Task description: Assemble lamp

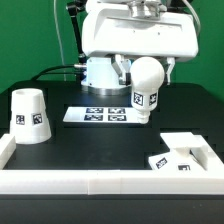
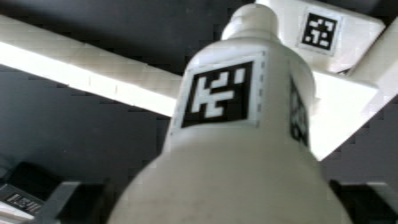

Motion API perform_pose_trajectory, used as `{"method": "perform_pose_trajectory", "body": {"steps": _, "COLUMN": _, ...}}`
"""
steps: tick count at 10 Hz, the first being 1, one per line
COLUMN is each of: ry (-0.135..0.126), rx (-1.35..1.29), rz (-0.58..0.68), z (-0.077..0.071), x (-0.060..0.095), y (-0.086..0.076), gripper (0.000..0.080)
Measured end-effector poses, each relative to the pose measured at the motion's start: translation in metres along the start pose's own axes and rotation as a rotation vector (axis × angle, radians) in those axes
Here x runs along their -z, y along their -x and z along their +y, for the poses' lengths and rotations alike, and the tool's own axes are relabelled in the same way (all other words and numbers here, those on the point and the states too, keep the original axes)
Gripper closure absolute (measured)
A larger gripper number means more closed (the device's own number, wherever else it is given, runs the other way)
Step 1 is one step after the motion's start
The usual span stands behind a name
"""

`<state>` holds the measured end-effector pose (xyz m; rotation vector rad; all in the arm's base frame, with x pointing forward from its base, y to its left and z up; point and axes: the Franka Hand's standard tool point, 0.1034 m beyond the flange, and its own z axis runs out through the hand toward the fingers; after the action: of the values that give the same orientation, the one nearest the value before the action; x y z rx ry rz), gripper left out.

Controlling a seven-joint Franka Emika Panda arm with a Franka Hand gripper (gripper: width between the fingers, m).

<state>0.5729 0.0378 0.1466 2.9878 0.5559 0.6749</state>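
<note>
Exterior view: gripper (image 1: pixel 147 70) clamped on the round head of the bulb (image 1: pixel 146 92), held upright before the marker board (image 1: pixel 100 113), black-and-white square tag facing the camera. Tagged shade (image 1: pixel 30 115) standing at the exterior view's left. Base (image 1: pixel 180 158) lying at the exterior view's right, beside the rail (image 1: pixel 100 183).

Wrist view: bulb (image 2: pixel 222 120) filling the frame, its coded tag sharp. Beyond its tip, a tagged corner of the base (image 2: pixel 320 28).

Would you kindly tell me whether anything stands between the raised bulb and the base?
Nothing visible does. The bulb hangs above the table, and only bare black surface lies between it and the base at the exterior view's right. The shade stands far to the other side.
</note>
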Motion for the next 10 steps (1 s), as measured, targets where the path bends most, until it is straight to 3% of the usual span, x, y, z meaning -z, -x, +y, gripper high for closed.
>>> {"method": "perform_pose_trajectory", "body": {"steps": 2, "ry": 0.003, "rx": -0.001, "rz": 0.008, "z": -0.001, "x": 0.0, "y": -0.001, "gripper": 0.0222}}
{"method": "perform_pose_trajectory", "body": {"steps": 4, "ry": -0.006, "rx": -0.006, "rz": 0.043, "z": -0.021, "x": -0.001, "y": -0.014, "gripper": 0.0222}}
{"method": "perform_pose_trajectory", "body": {"steps": 6, "ry": -0.008, "rx": 0.008, "rz": 0.07, "z": -0.026, "x": -0.001, "y": -0.028, "gripper": 0.0222}}
{"method": "perform_pose_trajectory", "body": {"steps": 7, "ry": 0.008, "rx": 0.012, "rz": 0.096, "z": -0.021, "x": -0.001, "y": -0.027, "gripper": 0.0222}}
{"method": "perform_pose_trajectory", "body": {"steps": 10, "ry": 0.001, "rx": 0.005, "rz": 0.089, "z": -0.026, "x": -0.004, "y": -0.025, "gripper": 0.0222}}
